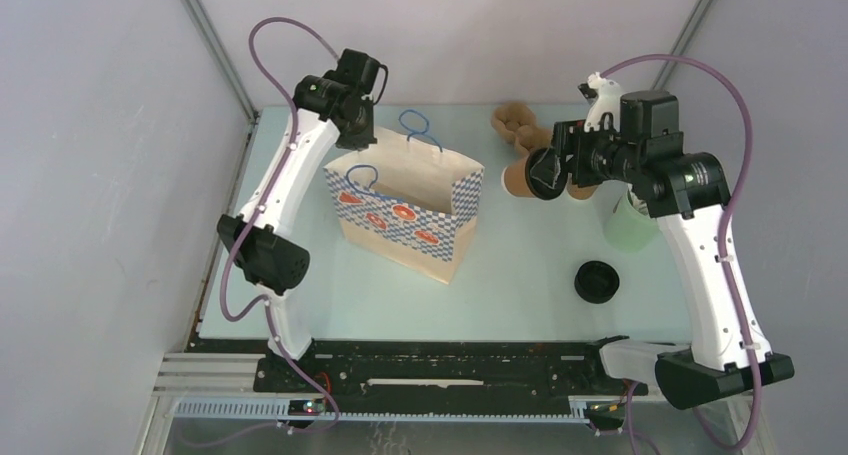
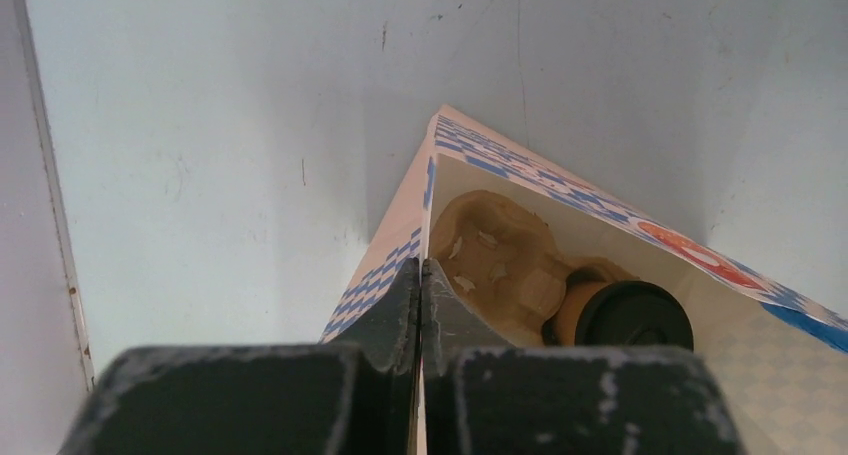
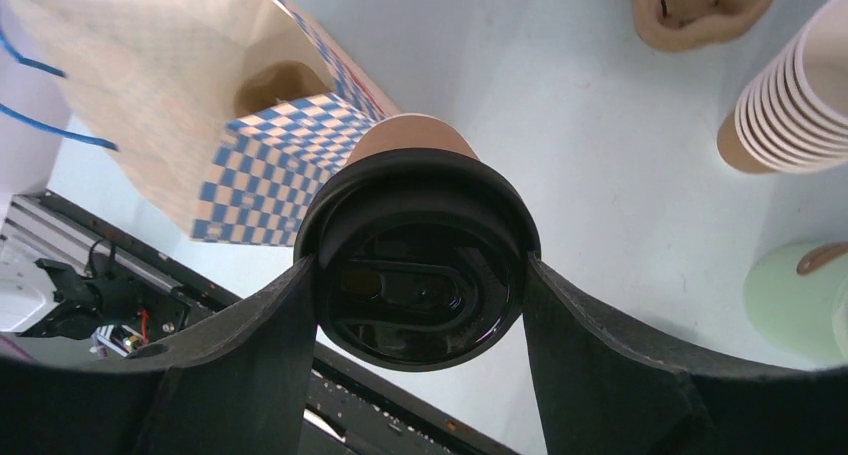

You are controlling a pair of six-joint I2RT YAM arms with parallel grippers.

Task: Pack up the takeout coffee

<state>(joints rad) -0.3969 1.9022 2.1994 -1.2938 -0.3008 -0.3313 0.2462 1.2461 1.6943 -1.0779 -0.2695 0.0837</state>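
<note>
Upper left of the overhead view: the left gripper [image 1: 362, 133] is down at the far rim of the paper bag [image 1: 425, 237]. On its wrist camera the 2 fingers [image 2: 395, 310] are pressed flat together, and the bag's top edge runs straight into the seam between them, so it is pinched on the rim.

The blue-checked bag stands upright on the table [image 1: 520, 275], mouth open, its blue handles up. Inside lies a pulp carrier [image 2: 495, 260], and 1 lidded cup [image 2: 632, 315] sits in a carrier pocket at the lower right of the left wrist view, black lid on top.

Moving right, past the bag's right-hand wall, the second lidded cup [image 1: 530, 175] is in the air, tipped on its side with its lid facing the right gripper's wrist. The right gripper [image 3: 420, 275] has it: the jaws stand wide, 1 finger on each side of the black lid, both touching its rim. In the right wrist view the brown cup body points toward the bag's checked corner, close to it but outside it.

At upper centre of the overhead view, beyond that cup, a spare pulp carrier [image 1: 515, 123] rests on the table. A stack of lidless cups [image 3: 790, 95] lies just beside the right gripper. A pale green cup [image 1: 628, 223] stands further right, partly hidden by the arm. Below it, 1 loose black lid [image 1: 597, 281] lies flat, well apart from the bag.
</note>
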